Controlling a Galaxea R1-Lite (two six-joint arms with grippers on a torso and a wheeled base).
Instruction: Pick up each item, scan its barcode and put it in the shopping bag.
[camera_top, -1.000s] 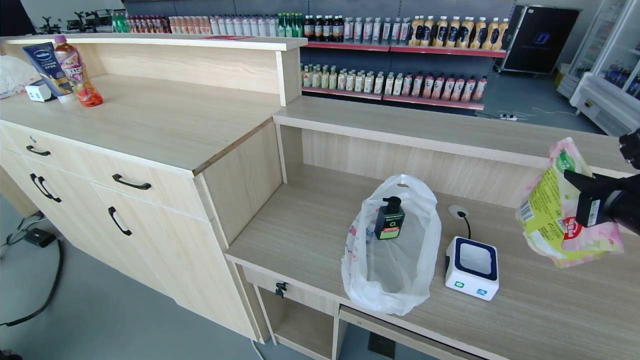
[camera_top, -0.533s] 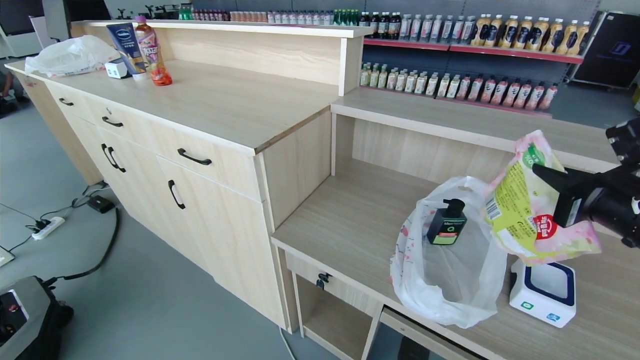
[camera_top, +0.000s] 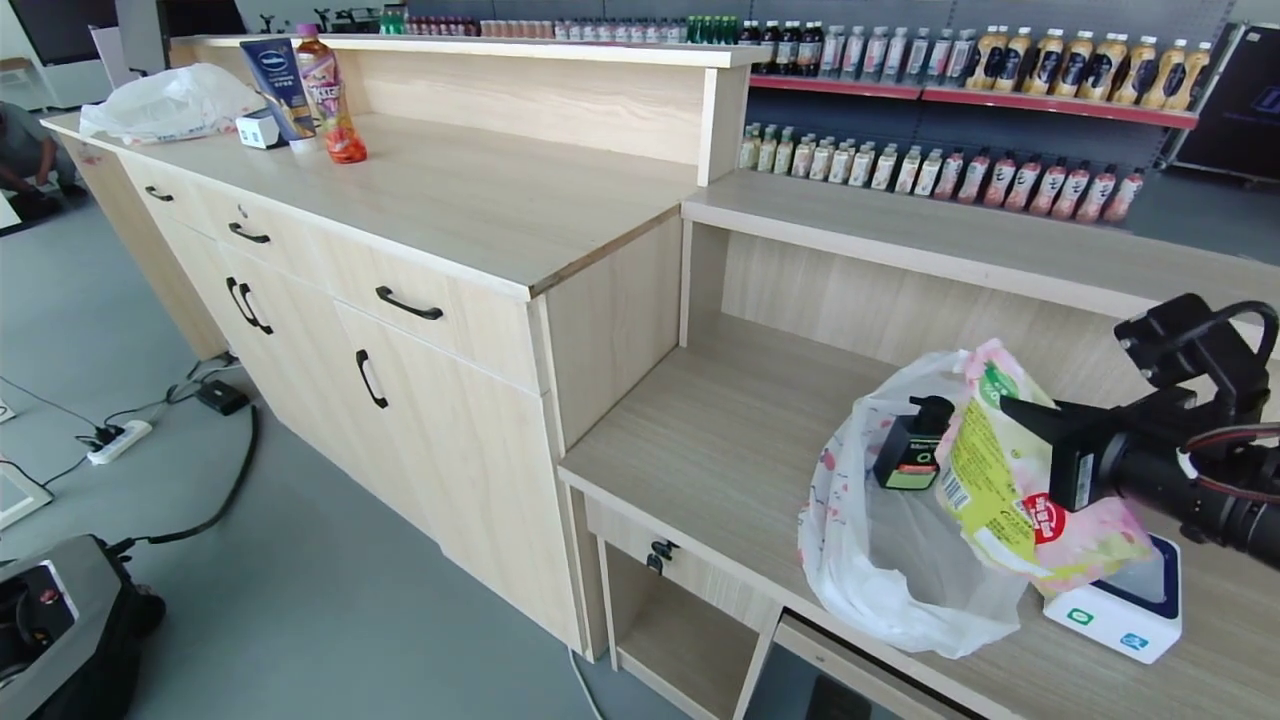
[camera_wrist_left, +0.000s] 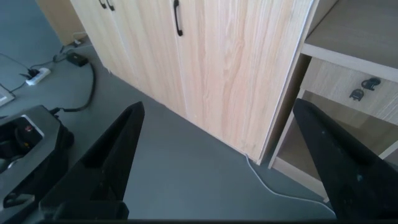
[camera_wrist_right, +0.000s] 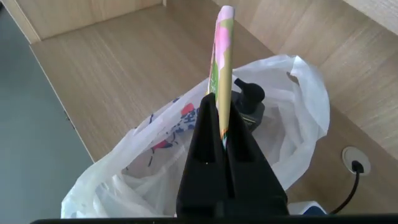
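Since a second ago the right gripper (camera_top: 1045, 445) has carried the snack packet (camera_top: 1000, 490) across from well to the right of the scanner (camera_top: 1120, 615) to the right-hand rim of the shopping bag (camera_top: 880, 560). The head camera has swung as well, so the shift of the whole picture is no move of the bag or scanner.

The packet is held off the counter (camera_top: 720, 440), its long axis steeply upright but tilted. The pink sealed top end points up and toward the back wall, and the lower end slants down toward the scanner. Its green printed face, with a barcode near the edge, turns toward the bag's opening. In the head view its lower end overlaps the scanner; whether the two touch cannot be told. From the right wrist the packet (camera_wrist_right: 222, 56) appears edge-on as a thin strip in line with the right gripper (camera_wrist_right: 221, 134), whose fingers are clamped flat on both its faces about midway down.

The bag (camera_wrist_right: 143, 155) stands open on the lower counter with a dark pump bottle (camera_top: 912, 458) upright inside, just beside the packet's top half. The scanner sits on the counter touching or just beside the bag's right side.

The left gripper (camera_wrist_left: 217, 165) is held nearly level, higher than the lower counter, over the grey floor before the cabinet front, fingers spread wide apart with nothing between them.
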